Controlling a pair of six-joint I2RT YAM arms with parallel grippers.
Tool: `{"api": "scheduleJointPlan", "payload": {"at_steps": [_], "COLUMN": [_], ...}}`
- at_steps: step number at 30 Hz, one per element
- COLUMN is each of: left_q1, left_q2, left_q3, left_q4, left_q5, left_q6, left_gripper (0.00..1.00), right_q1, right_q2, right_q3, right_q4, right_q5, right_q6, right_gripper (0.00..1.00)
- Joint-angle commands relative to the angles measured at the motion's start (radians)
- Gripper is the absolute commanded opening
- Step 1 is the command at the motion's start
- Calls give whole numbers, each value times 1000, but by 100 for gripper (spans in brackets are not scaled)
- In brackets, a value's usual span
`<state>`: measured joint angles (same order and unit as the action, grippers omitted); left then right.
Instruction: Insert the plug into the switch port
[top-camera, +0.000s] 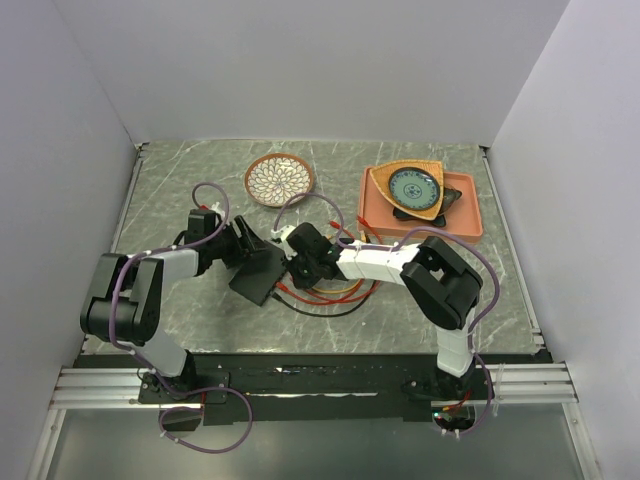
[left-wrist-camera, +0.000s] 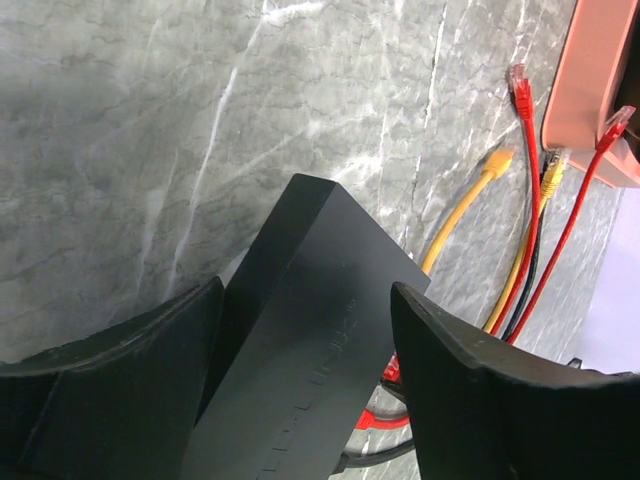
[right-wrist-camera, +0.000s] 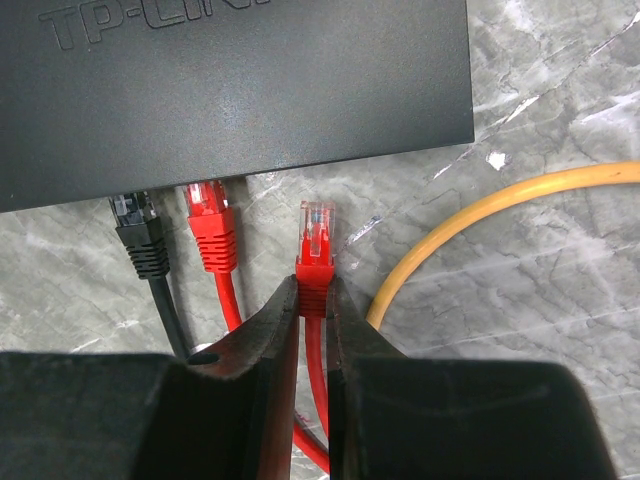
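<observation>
The switch (top-camera: 258, 272) is a flat black box left of the table's middle, lying askew. In the left wrist view the switch (left-wrist-camera: 300, 340) sits between the wide-apart fingers of my left gripper (left-wrist-camera: 305, 300). A gap with red cable in it shows beside the right finger (left-wrist-camera: 480, 390). My right gripper (right-wrist-camera: 315, 295) is shut on the red boot of a plug (right-wrist-camera: 317, 240). The plug's clear tip points at the switch (right-wrist-camera: 230, 90) and stops just short of its near edge. In the top view my right gripper (top-camera: 300, 262) is right beside the switch.
A black plug (right-wrist-camera: 135, 225) and a second red plug (right-wrist-camera: 210, 225) lie at the switch's edge, and a yellow cable (right-wrist-camera: 480, 210) curves to the right. Red, yellow and black cables (top-camera: 330, 295) loop below the grippers. A patterned plate (top-camera: 280, 179) and an orange tray (top-camera: 470, 215) stand behind.
</observation>
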<state>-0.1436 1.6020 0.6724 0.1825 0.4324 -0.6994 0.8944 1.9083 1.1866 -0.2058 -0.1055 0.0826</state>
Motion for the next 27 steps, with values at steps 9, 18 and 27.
{"api": "scheduleJointPlan", "payload": {"at_steps": [9,18,27], "left_q1": [-10,-11,-14], "left_q2": [50,68,79], "left_q3": [-13,-25,-28], "left_q4": [-81,-61,-58], "left_q5": [-32,-12,-7], "left_q6": [32,34,38], "left_gripper": [72,69,65], "right_q1": [34,37,35], "right_q2": [1,11,31], "right_q3": [44,45,73], "right_q4": [-30,-7,2], "right_q5": [9,17,12], "right_q6": [-9,-1,5], "right_gripper": [0,0,0]}}
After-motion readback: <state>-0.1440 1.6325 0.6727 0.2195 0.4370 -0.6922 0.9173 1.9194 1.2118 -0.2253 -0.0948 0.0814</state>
